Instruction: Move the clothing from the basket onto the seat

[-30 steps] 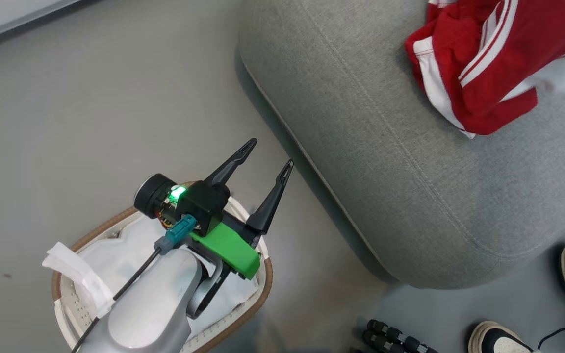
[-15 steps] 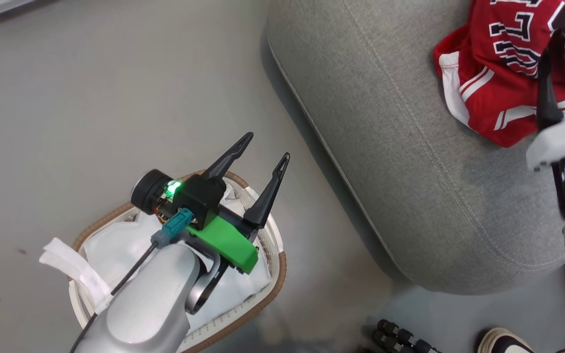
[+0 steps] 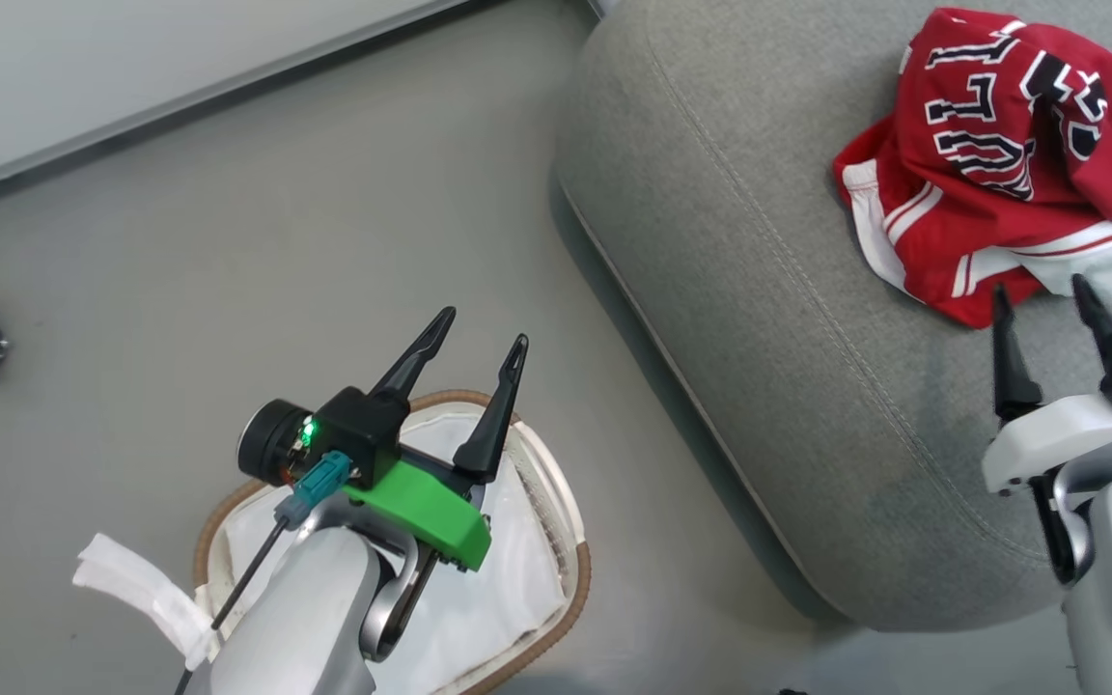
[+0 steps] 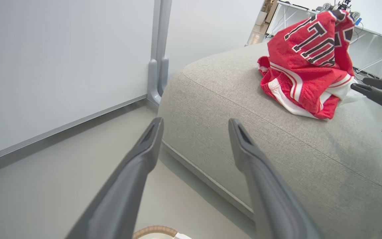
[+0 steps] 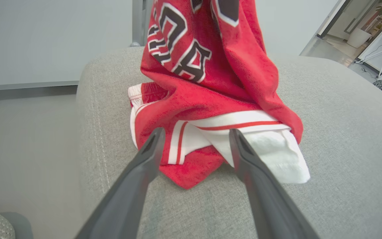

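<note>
While the left end effector hangs spread above the basket, the right end effector gapes beside the clothing.

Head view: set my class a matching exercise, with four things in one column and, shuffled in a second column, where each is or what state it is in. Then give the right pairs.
1. red sports clothing with white stripes and lettering
2. oval white perforated plastic basket with a brown woven rim
3. left gripper
4. right gripper

A. open, above the basket
B. heaped on the grey fabric seat
C. open, over the seat, pointing at the clothing
D. on the floor, white liner cloth inside

Pairs: 1-B, 2-D, 3-A, 4-C.
</note>
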`<state>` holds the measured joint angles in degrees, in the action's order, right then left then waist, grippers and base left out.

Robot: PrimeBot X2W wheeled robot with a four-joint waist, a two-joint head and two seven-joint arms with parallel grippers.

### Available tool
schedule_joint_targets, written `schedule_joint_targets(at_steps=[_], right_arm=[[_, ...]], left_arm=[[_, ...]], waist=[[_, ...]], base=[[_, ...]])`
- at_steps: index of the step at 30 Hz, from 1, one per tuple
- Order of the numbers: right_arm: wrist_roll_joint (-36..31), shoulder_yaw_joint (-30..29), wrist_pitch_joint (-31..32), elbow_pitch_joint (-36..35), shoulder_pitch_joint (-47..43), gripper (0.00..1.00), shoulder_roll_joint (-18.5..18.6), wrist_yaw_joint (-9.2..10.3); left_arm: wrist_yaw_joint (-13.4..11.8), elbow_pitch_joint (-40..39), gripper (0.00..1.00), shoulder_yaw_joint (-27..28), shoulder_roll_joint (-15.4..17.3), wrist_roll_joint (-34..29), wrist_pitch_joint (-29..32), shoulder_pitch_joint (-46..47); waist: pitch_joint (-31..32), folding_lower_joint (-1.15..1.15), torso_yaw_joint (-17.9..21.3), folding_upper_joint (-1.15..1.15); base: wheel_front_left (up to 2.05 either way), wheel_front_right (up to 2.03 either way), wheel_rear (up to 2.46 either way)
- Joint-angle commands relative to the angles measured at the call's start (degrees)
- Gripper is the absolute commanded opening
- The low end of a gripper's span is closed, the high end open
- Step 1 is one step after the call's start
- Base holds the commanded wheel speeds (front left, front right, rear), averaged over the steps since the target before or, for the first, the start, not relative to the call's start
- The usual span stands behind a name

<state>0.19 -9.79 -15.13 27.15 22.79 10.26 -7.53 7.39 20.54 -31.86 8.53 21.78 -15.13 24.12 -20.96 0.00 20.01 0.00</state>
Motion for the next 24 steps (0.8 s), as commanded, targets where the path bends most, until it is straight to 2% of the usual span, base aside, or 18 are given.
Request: schedule_joint_targets(at_steps=[1,10,18,24], right_arm=[[0.73,0.73,-0.03,-1.07,-1.08,1.0,-0.52,0.08],[3.96,7.48,-0.03,-7.25,-2.89,1.0,-4.16,0.08],[5.48,9.55,-0.03,-8.33,-4.58,1.0,-6.0,0.08],[5.62,9.73,-0.03,-8.15,-7.32,1.0,-6.51,0.08]], left_arm=[[0.16,-0.06,1.0,1.2,-0.29,-0.88,-0.02,-1.63],[-0.61,-1.08,1.0,13.41,-3.42,-8.19,-0.02,-7.53],[-2.3,-0.45,1.0,22.26,-5.02,-11.86,-0.02,-11.96],[-2.52,0.67,1.0,27.42,-5.35,-12.95,-0.02,-15.56]], waist=[[2.72,0.0,-2.76,0.0],[6.47,0.0,-8.77,0.0],[9.74,0.0,-14.43,0.0],[12.24,0.0,-17.59,0.0]], base=[[0.0,0.0,0.0],[0.0,0.0,0.0],[0.0,0.0,0.0],[0.0,0.0,0.0]])
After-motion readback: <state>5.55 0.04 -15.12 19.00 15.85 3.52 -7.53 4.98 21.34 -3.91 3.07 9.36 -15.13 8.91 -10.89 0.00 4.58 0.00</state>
